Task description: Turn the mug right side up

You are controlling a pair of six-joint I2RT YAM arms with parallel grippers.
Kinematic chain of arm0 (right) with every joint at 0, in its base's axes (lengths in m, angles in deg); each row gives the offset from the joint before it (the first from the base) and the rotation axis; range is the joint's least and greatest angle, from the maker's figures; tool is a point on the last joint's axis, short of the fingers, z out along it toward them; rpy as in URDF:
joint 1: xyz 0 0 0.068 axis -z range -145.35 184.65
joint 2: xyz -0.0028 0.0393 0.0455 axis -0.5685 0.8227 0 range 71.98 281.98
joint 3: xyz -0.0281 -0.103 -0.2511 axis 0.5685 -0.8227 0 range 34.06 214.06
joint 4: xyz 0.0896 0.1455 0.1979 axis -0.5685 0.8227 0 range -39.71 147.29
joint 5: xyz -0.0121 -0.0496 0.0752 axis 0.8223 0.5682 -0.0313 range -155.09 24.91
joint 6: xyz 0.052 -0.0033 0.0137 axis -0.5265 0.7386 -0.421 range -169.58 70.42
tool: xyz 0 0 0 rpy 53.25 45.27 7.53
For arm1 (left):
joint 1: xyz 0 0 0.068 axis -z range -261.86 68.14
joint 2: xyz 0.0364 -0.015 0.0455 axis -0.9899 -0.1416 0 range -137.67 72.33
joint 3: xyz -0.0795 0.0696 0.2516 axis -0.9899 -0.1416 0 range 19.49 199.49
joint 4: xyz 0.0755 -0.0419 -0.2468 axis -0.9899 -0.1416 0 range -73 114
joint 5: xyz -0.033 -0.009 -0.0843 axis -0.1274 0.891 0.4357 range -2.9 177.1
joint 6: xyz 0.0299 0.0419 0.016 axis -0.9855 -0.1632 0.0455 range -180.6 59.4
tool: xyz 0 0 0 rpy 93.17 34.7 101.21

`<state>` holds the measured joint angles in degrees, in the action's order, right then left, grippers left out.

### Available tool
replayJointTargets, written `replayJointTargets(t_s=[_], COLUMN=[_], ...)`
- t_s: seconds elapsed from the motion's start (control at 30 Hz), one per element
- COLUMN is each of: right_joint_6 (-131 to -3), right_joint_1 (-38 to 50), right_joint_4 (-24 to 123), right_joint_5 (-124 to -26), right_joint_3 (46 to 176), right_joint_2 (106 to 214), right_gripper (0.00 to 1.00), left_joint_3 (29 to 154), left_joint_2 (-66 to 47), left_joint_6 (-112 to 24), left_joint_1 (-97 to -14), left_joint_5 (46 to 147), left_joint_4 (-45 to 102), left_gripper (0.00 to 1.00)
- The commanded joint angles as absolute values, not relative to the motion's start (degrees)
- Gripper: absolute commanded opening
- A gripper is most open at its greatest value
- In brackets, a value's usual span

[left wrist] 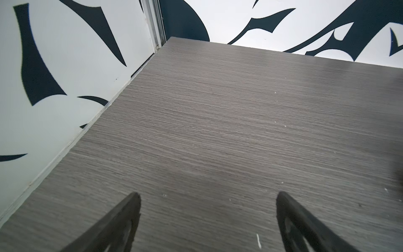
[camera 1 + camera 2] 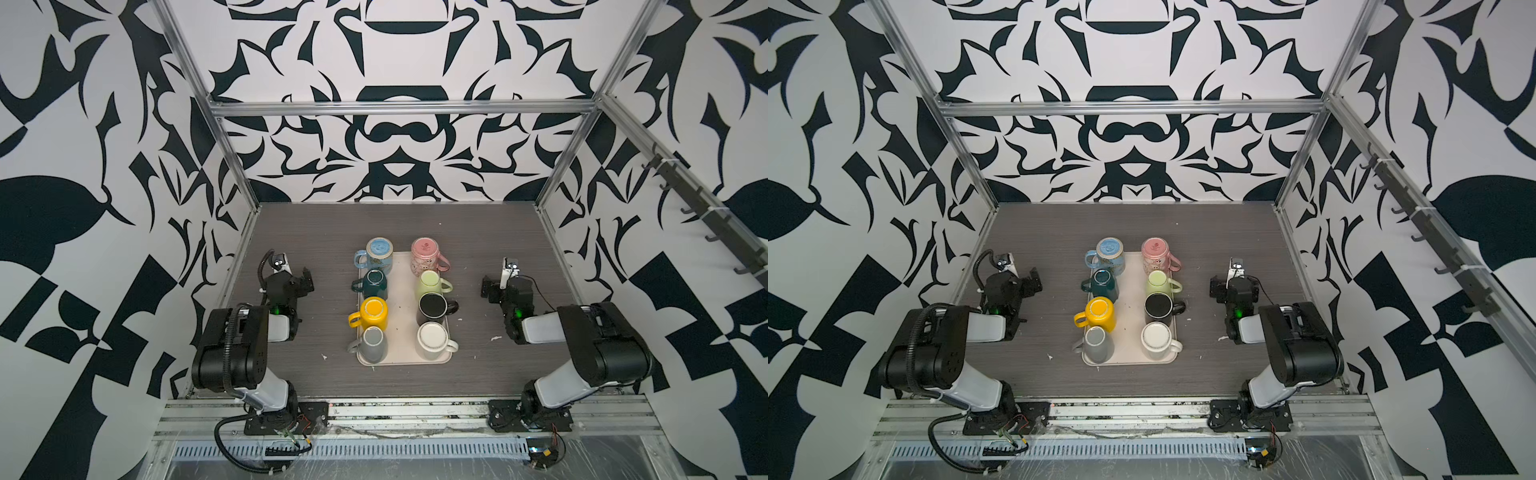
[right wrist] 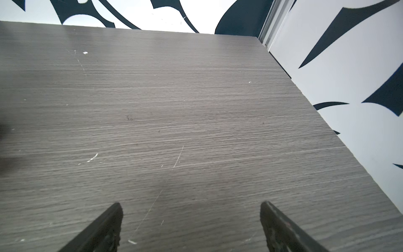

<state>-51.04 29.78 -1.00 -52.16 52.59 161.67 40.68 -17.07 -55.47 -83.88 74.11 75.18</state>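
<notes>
Several mugs stand bottom up in two rows on a cream tray (image 2: 401,291) at mid-table, seen in both top views: light blue (image 2: 379,252), teal (image 2: 374,282), yellow (image 2: 373,312) and grey (image 2: 372,344) on the left, pink (image 2: 424,254), light green (image 2: 430,282), black (image 2: 432,308) and white (image 2: 432,340) on the right. My left gripper (image 2: 306,279) (image 1: 208,195) hovers open left of the tray, level with the teal mug. My right gripper (image 2: 487,286) (image 3: 190,205) hovers open right of the tray. Both wrist views show only bare table between the fingers.
The grey wood-grain table (image 2: 316,232) is walled by patterned panels at the left, right and back. Small white flecks (image 2: 495,338) lie on the table near the tray. A rail with black hooks (image 2: 690,199) runs along the right wall.
</notes>
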Motion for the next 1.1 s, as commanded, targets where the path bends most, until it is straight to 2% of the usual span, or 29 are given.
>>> replayJointTargets(t_s=[0.0, 1.07], right_joint_6=[-51.0, -51.1], right_joint_1=[29.8, 29.8], right_joint_4=[-2.9, -2.9], right_joint_5=[-51.3, -51.3], right_joint_3=[53.8, 53.7], right_joint_2=[160.9, 160.9], right_gripper=[1.00, 0.98], left_joint_3=[41.0, 41.1], left_joint_2=[-16.6, -16.7], left_joint_6=[-54.6, -54.6], left_joint_1=[-84.2, -84.2], left_joint_5=[74.3, 74.3], left_joint_4=[76.0, 76.1], left_gripper=[1.00, 1.00])
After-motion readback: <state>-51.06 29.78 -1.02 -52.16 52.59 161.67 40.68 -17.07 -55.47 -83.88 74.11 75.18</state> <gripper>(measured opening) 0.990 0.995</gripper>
